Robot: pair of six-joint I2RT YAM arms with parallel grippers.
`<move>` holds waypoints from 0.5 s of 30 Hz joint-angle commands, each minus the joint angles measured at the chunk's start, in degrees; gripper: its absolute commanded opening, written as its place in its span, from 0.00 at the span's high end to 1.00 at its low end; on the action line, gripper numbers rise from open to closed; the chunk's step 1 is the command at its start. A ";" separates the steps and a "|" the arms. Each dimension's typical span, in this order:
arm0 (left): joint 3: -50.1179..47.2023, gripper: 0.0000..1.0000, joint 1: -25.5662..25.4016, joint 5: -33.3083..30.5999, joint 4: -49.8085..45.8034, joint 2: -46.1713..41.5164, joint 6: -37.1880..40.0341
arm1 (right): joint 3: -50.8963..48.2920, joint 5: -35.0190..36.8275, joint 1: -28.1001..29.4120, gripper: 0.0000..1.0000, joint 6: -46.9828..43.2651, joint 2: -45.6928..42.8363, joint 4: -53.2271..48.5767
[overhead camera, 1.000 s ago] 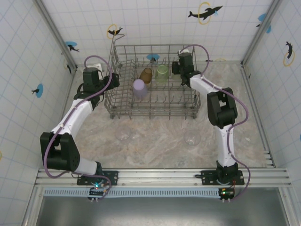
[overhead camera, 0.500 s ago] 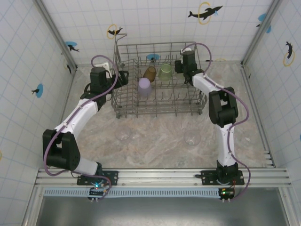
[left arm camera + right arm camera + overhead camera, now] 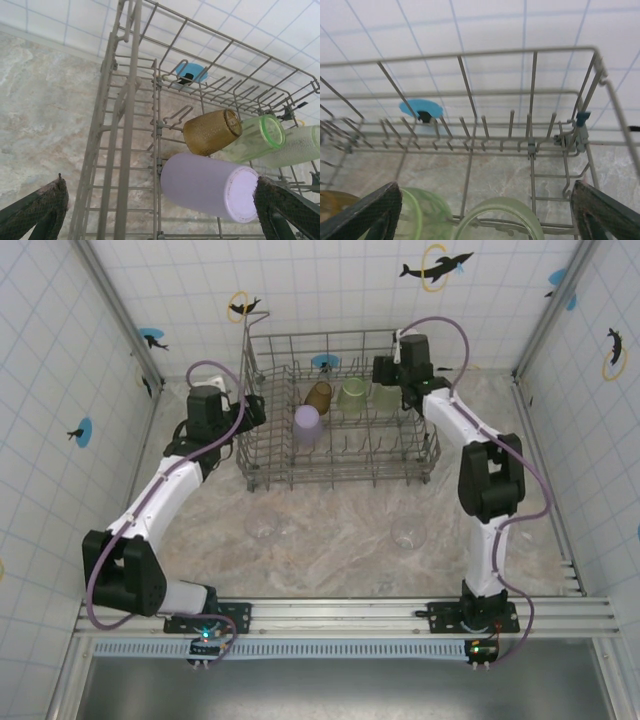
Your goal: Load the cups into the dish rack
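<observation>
The right fingers (image 3: 384,378) stand wide apart over a pale green cup (image 3: 500,216). Its rim lies below and between them and seems to touch neither. A second pale green cup (image 3: 417,212) sits just beside one finger, with the amber cup (image 3: 210,131) beyond it. I judge the step in hand to be the letting-go of that cup inside the dish rack (image 3: 340,478).

The left fingers (image 3: 248,410) are spread open too and hold nothing. The rack's side wall runs between them, and the lilac cup (image 3: 205,185) stands upside down near the inner finger.

There is one rack and six cups. Four are in the rack: one amber, one lilac, two pale green. Two wait on the bench (image 3: 340,550), the left clear tumbler (image 3: 262,525) and the right clear tumbler (image 3: 408,532), both well apart from either pair of fingers, back toward the arm bases.

The next move likely calls for lifting clear of the wire, swinging back to a clear tumbler and closing gently on its wall. Such a cup looks light and may tip.
</observation>
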 commanded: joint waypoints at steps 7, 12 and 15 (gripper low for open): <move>-0.61 0.02 1.59 -6.41 -4.82 -4.27 1.73 | -8.00 -3.77 -0.47 0.01 3.16 -13.47 -3.51; 0.87 0.02 1.96 -7.57 -6.87 -3.90 1.02 | -16.94 -4.57 -1.09 0.01 4.31 -21.91 -2.00; 0.81 0.02 1.93 -7.84 -7.09 -4.06 1.04 | -22.04 -5.30 -1.66 0.01 6.14 -26.50 -1.24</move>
